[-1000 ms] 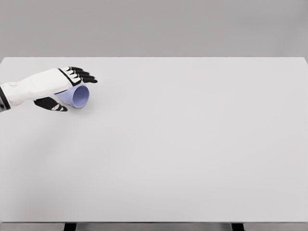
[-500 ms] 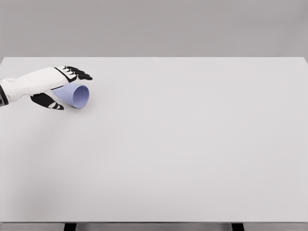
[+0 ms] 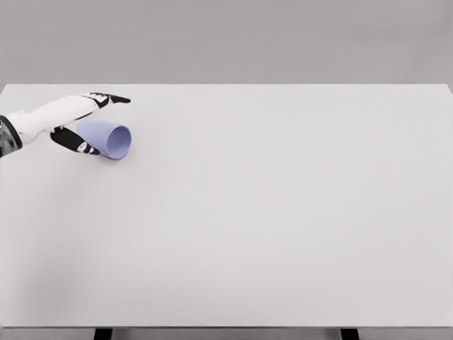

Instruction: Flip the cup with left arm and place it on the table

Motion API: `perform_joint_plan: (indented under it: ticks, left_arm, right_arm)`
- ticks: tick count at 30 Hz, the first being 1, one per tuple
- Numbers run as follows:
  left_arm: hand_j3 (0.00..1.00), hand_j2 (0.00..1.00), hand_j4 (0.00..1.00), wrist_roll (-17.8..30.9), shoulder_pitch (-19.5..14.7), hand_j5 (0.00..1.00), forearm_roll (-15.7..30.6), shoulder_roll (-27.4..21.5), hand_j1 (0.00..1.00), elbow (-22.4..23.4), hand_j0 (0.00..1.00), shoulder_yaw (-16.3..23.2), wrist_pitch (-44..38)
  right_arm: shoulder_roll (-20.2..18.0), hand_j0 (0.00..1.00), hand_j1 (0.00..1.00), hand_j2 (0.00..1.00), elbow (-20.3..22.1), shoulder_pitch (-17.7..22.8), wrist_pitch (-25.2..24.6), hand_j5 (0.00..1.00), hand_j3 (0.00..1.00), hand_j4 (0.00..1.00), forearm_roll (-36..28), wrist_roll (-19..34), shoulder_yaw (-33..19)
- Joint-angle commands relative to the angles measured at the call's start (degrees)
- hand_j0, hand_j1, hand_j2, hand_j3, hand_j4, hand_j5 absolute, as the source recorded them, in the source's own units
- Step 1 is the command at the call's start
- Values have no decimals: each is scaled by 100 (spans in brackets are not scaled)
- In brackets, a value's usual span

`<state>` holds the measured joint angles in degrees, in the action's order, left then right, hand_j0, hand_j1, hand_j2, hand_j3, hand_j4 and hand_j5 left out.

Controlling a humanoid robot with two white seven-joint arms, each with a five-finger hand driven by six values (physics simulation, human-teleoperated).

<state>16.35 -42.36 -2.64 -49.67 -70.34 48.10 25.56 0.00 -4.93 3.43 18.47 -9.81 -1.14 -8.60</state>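
A pale blue cup (image 3: 107, 138) lies on its side on the white table (image 3: 269, 212) at the far left, its mouth facing right and toward me. My left hand (image 3: 92, 124) reaches in from the left edge and straddles the cup's closed end. Its fingers (image 3: 110, 99) stretch out behind the cup and the thumb (image 3: 76, 143) lies in front of it. The hand is open, and I cannot tell whether it touches the cup. The right arm is out of view.
My left hand has turned from palm-down over the cup to edge-on, and drawn back left. More of the cup's side shows now. The cup has stayed where it lay.
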Motion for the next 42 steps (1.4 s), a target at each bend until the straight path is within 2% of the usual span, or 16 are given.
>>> perform_joint_plan:
  ticks: [1, 15, 24, 27, 35, 36, 42]
  left_arm:
    - [100, 100, 100, 114, -9, 100, 80, 168, 100, 204, 100, 6, -121]
    - [100, 100, 100, 237, -26, 100, 62, 177, 100, 283, 100, 190, -332]
    - [100, 100, 100, 281, -61, 100, 0, 203, 100, 529, 100, 191, -332]
    - [100, 100, 100, 281, -105, 100, -123, 352, 100, 758, 100, 191, -324]
    - [100, 100, 100, 281, -185, 100, -211, 572, 100, 969, 100, 191, -332]
    - [100, 100, 100, 281, -220, 100, -263, 642, 100, 1118, 100, 191, -324]
    - [100, 100, 100, 281, -229, 100, -290, 713, 100, 1154, 100, 191, -332]
  right_arm:
    - [0, 100, 100, 100, 1, 0, -1, 100, 100, 100, -4, -1, -2]
    - [0, 100, 100, 100, 10, 0, -1, 100, 100, 100, -4, -1, -2]
    - [0, 100, 100, 100, 1, 0, -1, 100, 100, 100, -4, -1, -2]
    - [0, 100, 100, 100, 1, 0, -1, 100, 100, 100, -4, -1, -2]
    - [0, 100, 100, 100, 1, 0, -1, 100, 100, 100, -4, -1, -2]
    - [0, 100, 100, 100, 1, 0, 7, 100, 100, 100, -4, -1, -2]
    - [0, 100, 100, 100, 1, 0, -1, 100, 100, 100, -4, -1, -2]
